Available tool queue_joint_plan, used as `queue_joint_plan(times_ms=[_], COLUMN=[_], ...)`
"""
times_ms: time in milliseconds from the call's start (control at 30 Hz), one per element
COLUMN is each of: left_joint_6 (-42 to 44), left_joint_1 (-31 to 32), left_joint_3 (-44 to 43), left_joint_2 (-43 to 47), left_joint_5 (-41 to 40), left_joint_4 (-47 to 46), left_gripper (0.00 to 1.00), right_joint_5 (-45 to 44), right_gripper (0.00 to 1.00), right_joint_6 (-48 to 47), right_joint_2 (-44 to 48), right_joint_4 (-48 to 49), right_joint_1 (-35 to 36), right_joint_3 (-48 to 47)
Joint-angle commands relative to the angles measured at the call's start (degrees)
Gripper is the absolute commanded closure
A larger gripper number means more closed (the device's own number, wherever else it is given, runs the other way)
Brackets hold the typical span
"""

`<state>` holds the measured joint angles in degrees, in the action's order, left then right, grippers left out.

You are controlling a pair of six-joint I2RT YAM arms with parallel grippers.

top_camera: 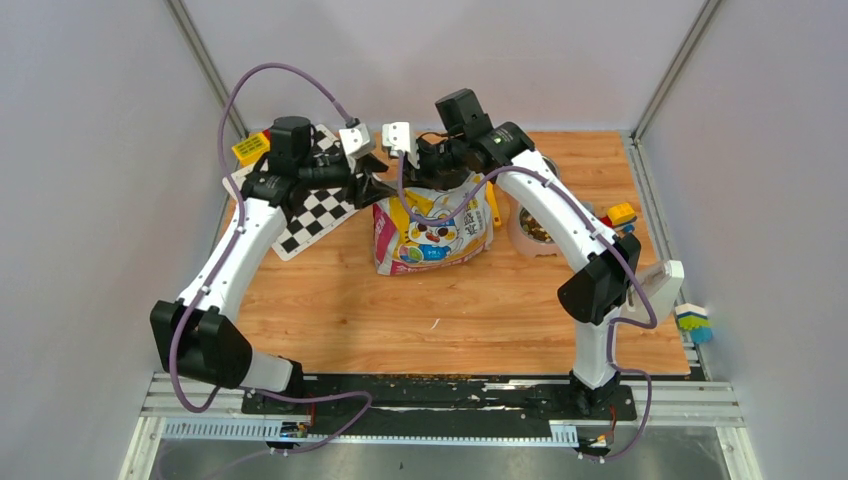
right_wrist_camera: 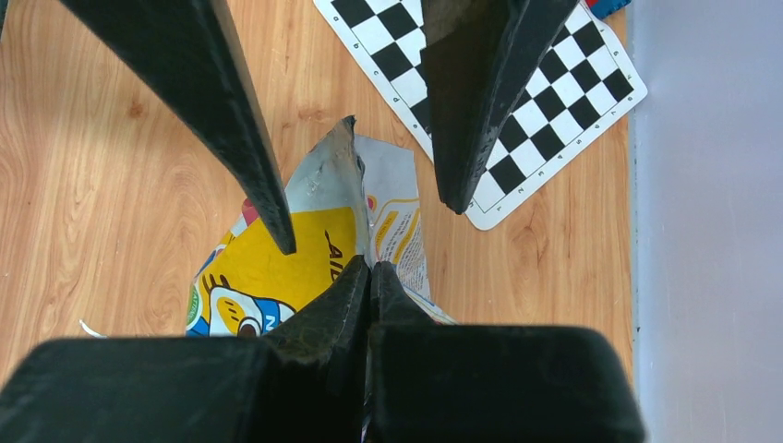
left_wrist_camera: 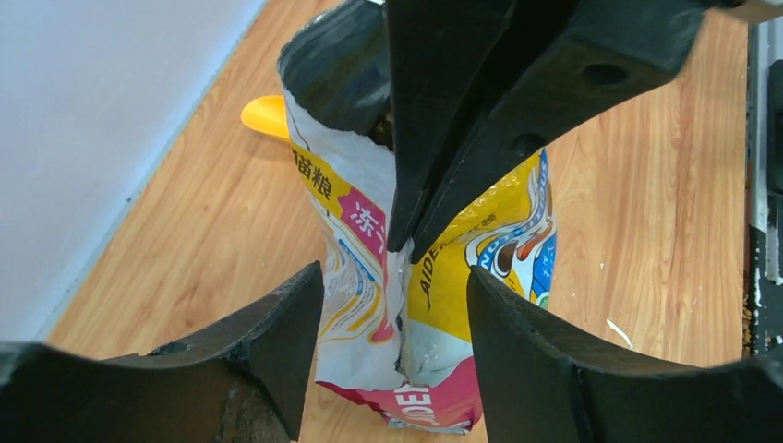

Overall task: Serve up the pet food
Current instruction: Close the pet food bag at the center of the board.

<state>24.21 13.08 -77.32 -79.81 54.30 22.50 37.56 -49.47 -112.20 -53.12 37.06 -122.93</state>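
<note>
While the right gripper point(right_wrist_camera: 369, 277) is pinched tight on the torn top edge of the glossy white, yellow and pink cartoon pet-food bag point(top_camera: 432, 232), the left gripper point(left_wrist_camera: 395, 272) stands with its jaws well apart. One finger is on either side of that same upper edge, and it clamps nothing. The bag sits near the middle of the light wooden table point(top_camera: 400, 320), between the two arms. Its mouth gapes dark in the left wrist view (whether anything lies inside cannot be made out). The small brown dry kibble pellets point(top_camera: 540, 231) lie in the pale round bowl point(top_camera: 516, 238) just to the right of the bag, partly hidden by the right arm. A yellow plastic scoop point(left_wrist_camera: 266, 115) pokes out from behind the bag on its far side. A flat black-and-white checkerboard sheet point(right_wrist_camera: 572, 101) lies on the table to the left of the bag, under the left arm.
</note>
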Motion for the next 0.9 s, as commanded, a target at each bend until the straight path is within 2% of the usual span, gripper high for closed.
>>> queue_joint_plan(times_ms=[0, 133, 233, 300, 467, 600, 633, 733, 767, 867], left_joint_6=[2.5, 3.2, 3.5, 3.3, 1.6, -0.2, -0.4, 0.7, 1.5, 4.7], left_joint_1=[0.6, 0.9, 1.2, 1.3, 1.4, 1.4, 1.4, 1.4, 1.4, 1.4], left_joint_3=[-3.2, -3.7, -4.0, -4.3, -4.8, -4.3, -4.2, -3.7, -3.9, -4.3], left_joint_2=[-1.8, -2.7, -3.1, -3.3, -3.3, -2.6, -2.0, -0.8, -0.1, 1.8], left_joint_5=[-1.8, -2.1, -2.1, -1.9, -0.5, 0.1, 0.0, 0.1, 0.2, 1.1], left_joint_4=[1.8, 2.7, 3.1, 3.2, 2.6, 1.5, 1.0, 1.9, 3.3, 6.1], left_gripper=[0.37, 0.44, 0.56, 0.66, 0.99, 1.0, 1.0, 1.0, 1.0, 1.0], right_joint_5=[2.6, 2.8, 2.9, 2.9, 2.9, 2.9, 2.7, 2.6, 2.6, 2.5], right_gripper=[1.0, 1.0, 1.0, 1.0, 1.0, 1.0, 0.92, 0.5, 0.4, 0.27], right_joint_6=[0.6, 0.5, 0.4, 0.3, 0.3, 0.8, 1.2, 0.3, -0.3, -1.6], right_joint_2=[2.2, 2.6, 2.7, 2.7, 2.7, 2.7, 2.7, 3.2, 3.4, 3.8], right_joint_4=[4.2, 4.4, 4.4, 4.4, 4.5, 4.4, 4.4, 3.3, 3.1, 2.9], right_joint_1=[-0.1, -0.1, -0.2, -0.1, -0.1, -0.1, -0.1, -0.2, -0.3, -1.2], right_joint_3=[0.6, 1.1, 1.3, 1.4, 1.3, 0.8, 0.6, 0.6, 0.9, 0.7])
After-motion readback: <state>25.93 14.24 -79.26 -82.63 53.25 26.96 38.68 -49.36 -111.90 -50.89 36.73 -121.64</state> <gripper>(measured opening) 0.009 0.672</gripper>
